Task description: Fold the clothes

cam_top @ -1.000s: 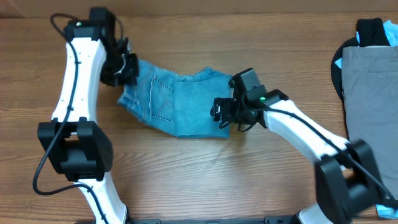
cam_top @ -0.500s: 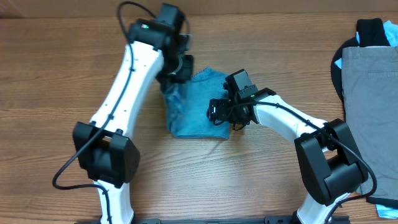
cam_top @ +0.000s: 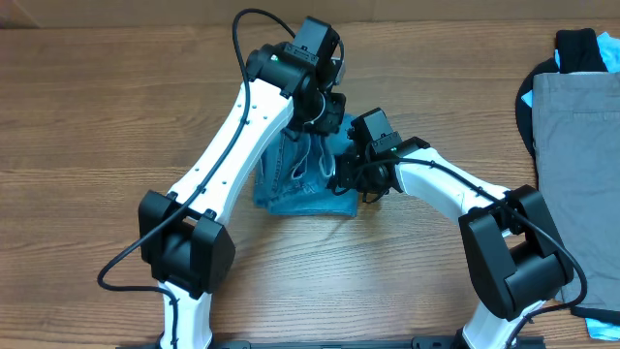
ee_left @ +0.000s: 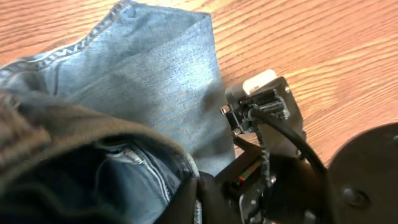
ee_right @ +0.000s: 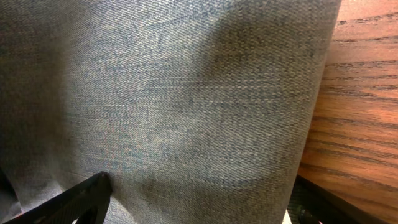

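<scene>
Your jeans [cam_top: 291, 196] sit bunched near the middle of the desk [cam_top: 116, 145], partly folded over themselves.
You're looking at light blue denim. The lower part lies flat on the wood as a compact fold, while the upper part stands up in a rumpled, gathered ridge with pale seams and stitching showing. From the left wrist you see a stitched edge along a smooth flat panel, with a darker fold bulging in front. From the right wrist, plain weave ends in a straight edge against the wood.
</scene>
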Robot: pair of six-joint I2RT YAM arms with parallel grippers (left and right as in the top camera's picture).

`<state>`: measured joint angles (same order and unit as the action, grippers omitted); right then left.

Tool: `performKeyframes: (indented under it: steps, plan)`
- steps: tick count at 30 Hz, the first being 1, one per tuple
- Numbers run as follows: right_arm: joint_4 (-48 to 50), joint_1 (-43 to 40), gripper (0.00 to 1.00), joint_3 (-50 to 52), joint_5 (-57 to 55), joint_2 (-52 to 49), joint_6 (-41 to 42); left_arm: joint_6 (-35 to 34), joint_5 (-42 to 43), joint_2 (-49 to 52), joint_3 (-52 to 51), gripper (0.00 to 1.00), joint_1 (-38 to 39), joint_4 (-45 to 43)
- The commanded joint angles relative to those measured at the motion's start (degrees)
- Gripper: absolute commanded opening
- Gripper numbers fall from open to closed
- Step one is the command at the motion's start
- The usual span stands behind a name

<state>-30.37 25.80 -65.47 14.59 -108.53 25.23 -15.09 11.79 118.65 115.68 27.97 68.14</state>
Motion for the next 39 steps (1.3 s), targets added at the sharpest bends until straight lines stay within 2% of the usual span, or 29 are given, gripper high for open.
performKeyframes:
  steps: [1,8,12,17,18,19,20,21,22,23,24,27,30,34,39]
  plan:
    - [-3.6,-1.9,0.92,0.0,0.5,-2.4,0.7,-0.4,2.9,2.6,-0.8,0.05,0.2,-0.8]
    - [-11.1,-9.8,0.92,-3.2,0.5,5.1,0.6,0.0,10.1,2.8,-0.8,0.12,0.3,-6.2]
    - [-15.7,-14.6,0.96,-3.5,0.5,15.0,-1.0,2.7,14.5,2.6,-0.1,0.16,0.2,-9.1]
    - [-15.3,-14.6,1.0,-3.6,4.8,23.3,-2.6,3.5,14.5,0.2,6.3,0.2,-1.9,-5.3]
    - [-14.7,-14.5,1.0,-3.6,7.3,24.2,-3.0,3.4,13.4,-0.6,7.8,0.27,-2.7,-3.7]
    - [-14.1,-14.5,1.0,-3.6,10.6,25.0,-3.0,2.6,11.3,-1.7,10.1,0.49,-4.2,-1.2]
    - [-13.9,-14.3,1.0,-3.6,12.0,25.1,-3.0,1.8,10.1,-2.2,11.1,0.58,-5.2,0.3]
    - [-13.8,-14.0,1.0,-3.6,12.9,25.2,-3.0,0.6,8.0,-2.9,12.5,0.59,-6.6,2.5]
    - [-13.8,-13.3,1.0,-3.6,12.9,25.0,-3.0,-0.6,5.5,-3.7,13.6,0.66,-8.4,5.0]
    - [-13.7,-12.3,1.0,-3.6,12.9,24.7,-3.0,-1.8,2.4,-4.5,14.1,0.89,-10.3,7.3]
    - [-13.5,-11.6,1.0,-3.6,12.9,24.5,-3.0,-2.6,-0.2,-5.0,14.2,1.0,-11.9,9.2]
    - [-10.8,-6.4,0.98,-3.6,12.9,23.8,-2.7,-3.4,-6.0,-5.5,14.0,1.0,-18.4,17.0]
    - [-7.5,-0.2,0.98,-3.5,10.5,22.0,1.2,-3.3,-6.0,-5.5,12.5,1.0,-23.3,22.2]
    - [-3.5,3.6,0.97,-3.5,6.4,18.1,4.5,-1.6,-6.1,-5.5,10.6,1.0,-25.4,24.3]
    - [0.1,4.6,0.97,-3.5,6.4,11.8,5.5,-1.6,-7.9,-5.5,8.1,1.0,-25.3,24.7]
